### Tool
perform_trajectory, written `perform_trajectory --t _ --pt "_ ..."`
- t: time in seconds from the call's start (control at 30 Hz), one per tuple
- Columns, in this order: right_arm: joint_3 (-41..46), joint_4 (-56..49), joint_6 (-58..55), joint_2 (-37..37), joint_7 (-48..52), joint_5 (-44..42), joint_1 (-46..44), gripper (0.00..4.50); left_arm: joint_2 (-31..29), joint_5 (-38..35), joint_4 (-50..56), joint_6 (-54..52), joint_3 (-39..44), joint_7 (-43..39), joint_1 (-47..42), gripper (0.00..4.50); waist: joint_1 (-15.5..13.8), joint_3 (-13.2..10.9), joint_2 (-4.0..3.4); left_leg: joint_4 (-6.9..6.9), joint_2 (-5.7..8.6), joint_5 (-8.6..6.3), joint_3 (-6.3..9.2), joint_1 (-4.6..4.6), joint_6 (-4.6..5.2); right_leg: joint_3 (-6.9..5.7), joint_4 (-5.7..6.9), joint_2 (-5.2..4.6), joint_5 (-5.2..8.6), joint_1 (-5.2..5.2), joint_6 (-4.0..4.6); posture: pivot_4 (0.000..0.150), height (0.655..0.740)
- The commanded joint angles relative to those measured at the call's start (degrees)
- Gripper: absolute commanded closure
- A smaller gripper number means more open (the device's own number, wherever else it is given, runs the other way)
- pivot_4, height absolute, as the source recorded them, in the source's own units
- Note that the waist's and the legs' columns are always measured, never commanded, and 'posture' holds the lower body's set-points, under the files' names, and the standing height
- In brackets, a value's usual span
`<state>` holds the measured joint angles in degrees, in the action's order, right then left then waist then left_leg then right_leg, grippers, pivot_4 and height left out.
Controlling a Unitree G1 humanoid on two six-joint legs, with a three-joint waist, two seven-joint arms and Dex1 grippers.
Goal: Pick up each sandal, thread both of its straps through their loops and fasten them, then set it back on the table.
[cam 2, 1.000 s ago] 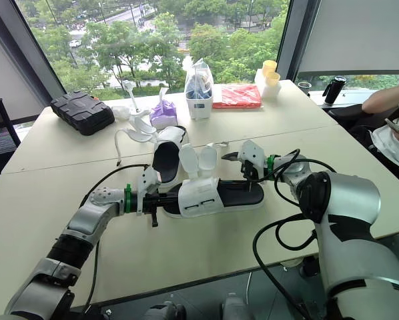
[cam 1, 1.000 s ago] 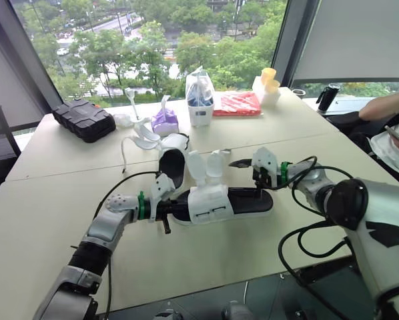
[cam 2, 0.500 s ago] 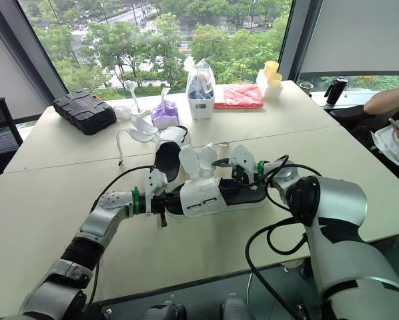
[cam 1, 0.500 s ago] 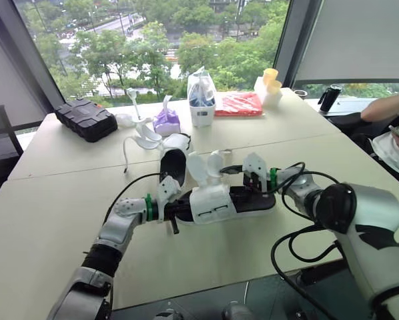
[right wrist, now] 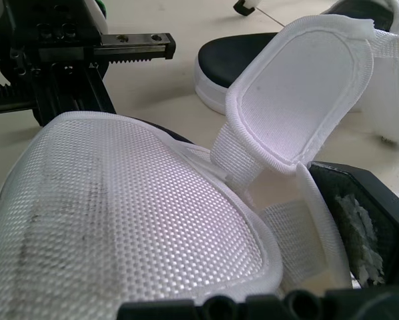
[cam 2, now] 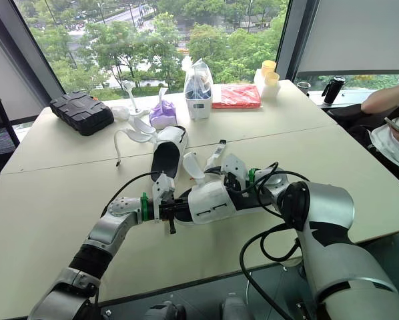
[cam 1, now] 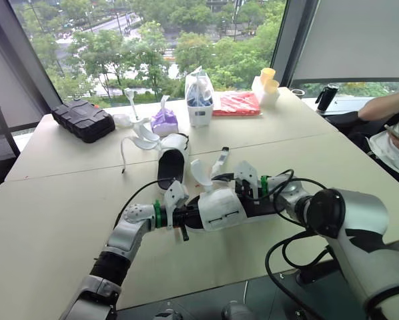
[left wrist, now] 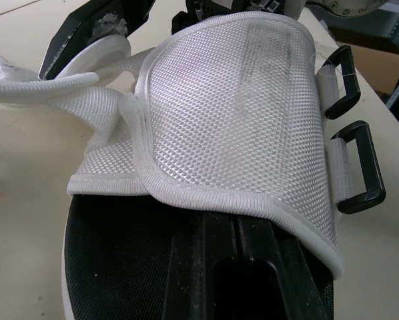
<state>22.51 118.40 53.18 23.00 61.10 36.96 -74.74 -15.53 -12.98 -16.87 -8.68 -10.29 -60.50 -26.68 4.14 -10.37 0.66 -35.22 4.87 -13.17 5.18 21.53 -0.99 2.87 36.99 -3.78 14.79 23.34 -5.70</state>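
On the beige table (cam 1: 46,220), at its near middle, a white mesh sandal (cam 1: 219,210) sits between both grippers. The left gripper (cam 1: 181,218) meets its toe. The right gripper (cam 1: 243,185) is at its two upright, loose straps (cam 1: 201,175). Neither grips anything. A second sandal (cam 1: 173,159) lies just behind, with a black case (cam 1: 84,120) farther back.

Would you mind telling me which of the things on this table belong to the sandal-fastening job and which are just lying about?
For the job: the sandal between both grippers, its straps unfastened; the second sandal.
Lying about: black case, purple pouch, clear bag, red packet, yellow cups, black mug.
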Motion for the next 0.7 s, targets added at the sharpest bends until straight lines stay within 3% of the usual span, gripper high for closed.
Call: perform_trajectory --t 0.03,0.33,0.7 --pt "2.2 1.6 1.89 -1.82 -1.04 -0.72 -0.9 0.02 -0.94 0.02 4.76 -0.15 -0.71 -0.15 -0.1 4.5 0.04 0.0 0.0 0.01 0.0 0.0 0.0 0.0 0.0 0.0 0.0 0.0 0.0 0.01 0.0 0.15 0.74" --pt "4.09 1.6 3.41 -3.04 -3.26 -1.75 -1.21 0.02 -3.77 -1.07 9.72 -2.94 -0.35 -0.3 0.7 4.5 -0.16 -0.02 0.03 -0.02 -0.03 -0.01 0.0 0.01 -0.02 0.01 -0.01 0.03 0.0 0.01 0.0 0.15 0.74" --pt "-3.89 1.6 9.33 1.64 -6.33 3.97 1.81 0.02 -2.64 6.57 0.44 3.45 -5.53 1.65 2.81 4.5 -0.79 0.08 0.13 -0.04 0.02 -0.03 0.03 -0.15 0.0 0.0 -0.06 0.01 0.0 -0.24 0.0 0.15 0.74"
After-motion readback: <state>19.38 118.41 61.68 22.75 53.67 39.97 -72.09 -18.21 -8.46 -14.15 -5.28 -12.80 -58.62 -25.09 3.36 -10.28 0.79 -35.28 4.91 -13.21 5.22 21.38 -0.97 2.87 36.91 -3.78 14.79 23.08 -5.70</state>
